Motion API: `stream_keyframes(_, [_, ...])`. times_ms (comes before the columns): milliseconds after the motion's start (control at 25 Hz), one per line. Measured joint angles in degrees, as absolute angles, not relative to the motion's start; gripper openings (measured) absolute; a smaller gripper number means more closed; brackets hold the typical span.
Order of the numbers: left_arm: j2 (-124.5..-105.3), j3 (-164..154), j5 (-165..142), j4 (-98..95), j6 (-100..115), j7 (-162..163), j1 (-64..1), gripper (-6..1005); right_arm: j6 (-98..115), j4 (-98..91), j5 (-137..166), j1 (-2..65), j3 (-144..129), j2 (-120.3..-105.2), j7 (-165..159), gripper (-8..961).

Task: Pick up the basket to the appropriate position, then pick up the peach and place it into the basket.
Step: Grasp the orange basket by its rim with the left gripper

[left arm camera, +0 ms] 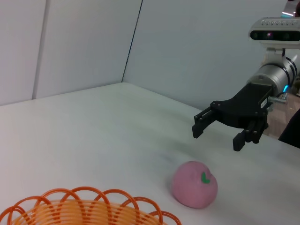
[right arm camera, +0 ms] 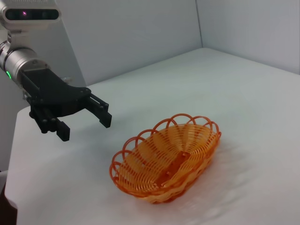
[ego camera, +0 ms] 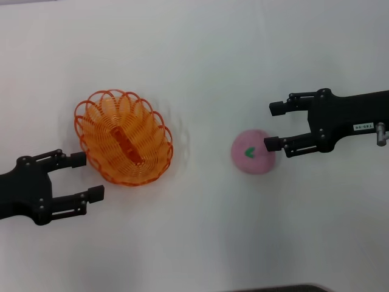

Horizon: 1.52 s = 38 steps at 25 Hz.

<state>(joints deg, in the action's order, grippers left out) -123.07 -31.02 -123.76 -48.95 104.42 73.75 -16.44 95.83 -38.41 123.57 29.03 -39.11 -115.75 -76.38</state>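
Note:
The orange basket (ego camera: pixel 124 137) lies empty on the white table, left of centre. It also shows in the right wrist view (right arm camera: pixel 166 161), and its rim shows in the left wrist view (left arm camera: pixel 89 202). My left gripper (ego camera: pixel 87 176) is open and empty just beside the basket's left rim; it also shows in the right wrist view (right arm camera: pixel 84 127). The pink peach (ego camera: pixel 250 152) with a green leaf mark sits right of centre. It also shows in the left wrist view (left arm camera: pixel 194 184). My right gripper (ego camera: pixel 274 126) is open and empty. In the left wrist view it (left arm camera: pixel 217 137) hovers above and just beyond the peach.
The white table (ego camera: pixel 200 61) stretches around both objects. Light walls stand behind it in the wrist views. A dark edge shows at the bottom of the head view (ego camera: pixel 279 288).

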Motion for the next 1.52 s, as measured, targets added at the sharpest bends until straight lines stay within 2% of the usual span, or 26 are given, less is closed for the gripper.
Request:
stream_keyframes(960, [-123.09, -30.93, -123.38, -49.74, 104.71, 75.97, -16.72, 789, 95.78, -38.43, 123.57, 29.48, -39.11, -115.76, -76.55, 854])
stream_keyframes(1280, [-122.39, -31.08, -123.57, -65.51, 108.05, 95.71, -21.38, 786, 95.81, -38.50, 123.57, 29.98, -39.04, -115.81, -76.56, 853])
stream_keyframes(1360, [-122.03, -31.65, -124.36, -69.57, 108.34, 101.89, -23.49, 786, 95.80, -38.46, 123.58, 30.24, -39.10, -115.80, -76.47, 853])
stream_keyframes(1520, [-119.30, -35.22, -128.74, -73.30, 107.47, 116.30, -29.90, 784, 95.80, -38.02, 123.58, 30.52, -39.48, -116.02, -75.84, 853])
